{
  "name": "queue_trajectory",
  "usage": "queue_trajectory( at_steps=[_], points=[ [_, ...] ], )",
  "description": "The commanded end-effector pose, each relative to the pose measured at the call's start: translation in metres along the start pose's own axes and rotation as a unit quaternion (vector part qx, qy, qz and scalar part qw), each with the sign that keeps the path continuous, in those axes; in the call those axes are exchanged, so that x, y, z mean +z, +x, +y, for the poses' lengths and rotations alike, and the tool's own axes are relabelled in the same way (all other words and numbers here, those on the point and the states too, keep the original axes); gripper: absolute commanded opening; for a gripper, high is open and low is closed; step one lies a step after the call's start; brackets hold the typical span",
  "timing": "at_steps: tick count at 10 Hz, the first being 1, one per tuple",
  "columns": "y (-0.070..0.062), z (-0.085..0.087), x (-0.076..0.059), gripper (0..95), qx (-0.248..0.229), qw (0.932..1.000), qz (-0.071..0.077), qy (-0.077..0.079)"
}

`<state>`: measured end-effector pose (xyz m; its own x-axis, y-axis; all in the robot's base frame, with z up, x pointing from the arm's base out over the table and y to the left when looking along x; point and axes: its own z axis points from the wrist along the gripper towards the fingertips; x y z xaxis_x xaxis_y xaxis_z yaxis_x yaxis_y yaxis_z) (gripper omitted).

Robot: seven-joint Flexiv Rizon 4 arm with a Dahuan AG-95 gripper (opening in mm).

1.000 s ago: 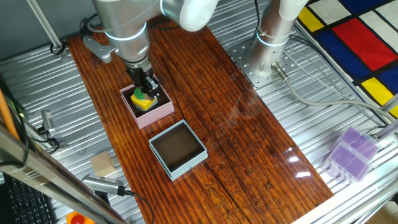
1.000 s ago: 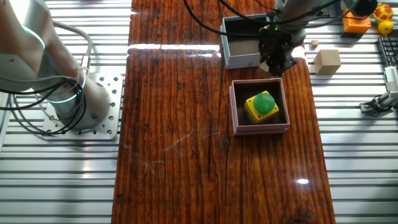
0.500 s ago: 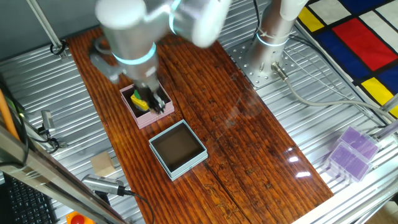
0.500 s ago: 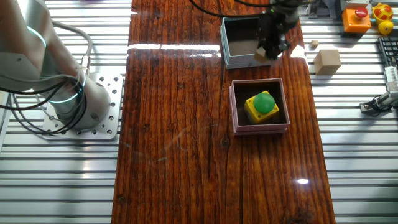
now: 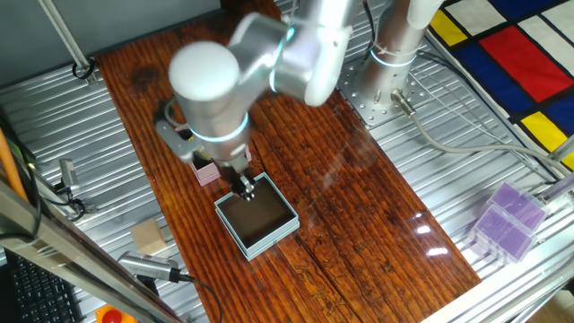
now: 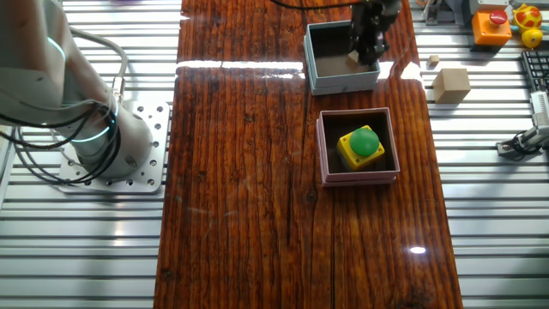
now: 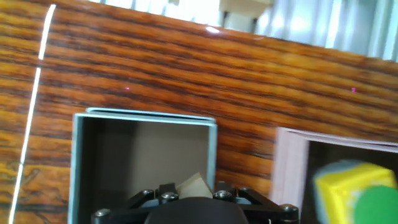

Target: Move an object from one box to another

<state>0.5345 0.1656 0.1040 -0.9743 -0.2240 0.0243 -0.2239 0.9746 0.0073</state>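
Most seems done; our hand (image 6: 362,53) grips a tan piece (image 7: 194,184) above the blue box (image 6: 343,83); we must release.

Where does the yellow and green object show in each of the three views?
One fixed view: not visible, hidden behind the arm.
The other fixed view: the yellow and green object sits centre-right, inside the pink box.
Hand view: lower right corner, inside the pink box.
Shared landmark: the light blue box.

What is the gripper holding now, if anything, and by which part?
A small beige piece, pinched between the jaws of the gripper above the blue box; the exact held part is hidden.
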Motion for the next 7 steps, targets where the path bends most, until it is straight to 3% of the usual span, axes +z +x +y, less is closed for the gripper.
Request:
queue_trajectory(
  at_steps=[1,6,7],
  points=[
    [-0.002,0.002,0.011,0.0,-0.004,1.0,-0.002,-0.001],
    [-0.005,0.001,0.035,0.0,-0.007,0.9999,-0.011,-0.007],
    [-0.005,0.001,0.034,19.0,-0.021,0.9997,-0.01,-0.007]
  ],
)
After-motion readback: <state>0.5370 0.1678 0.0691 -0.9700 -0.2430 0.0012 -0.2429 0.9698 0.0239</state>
